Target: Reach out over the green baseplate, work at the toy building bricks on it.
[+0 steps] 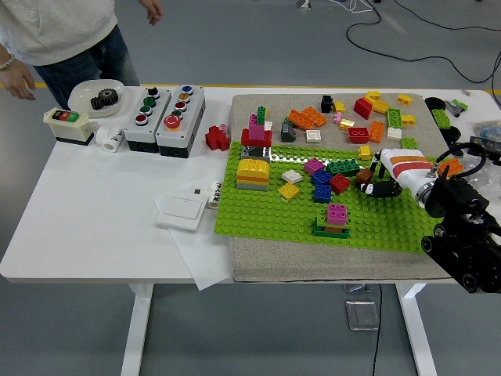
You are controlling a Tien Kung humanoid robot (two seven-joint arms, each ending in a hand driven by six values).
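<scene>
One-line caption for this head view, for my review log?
Right hand reaches over the green baseplate toward a brown brick; a person stands at the far-left corner.

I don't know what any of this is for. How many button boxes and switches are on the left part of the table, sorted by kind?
grey push-button boxes: 2
white box with red and green buttons: 1
flat white wall switch: 1
Total: 4
</scene>
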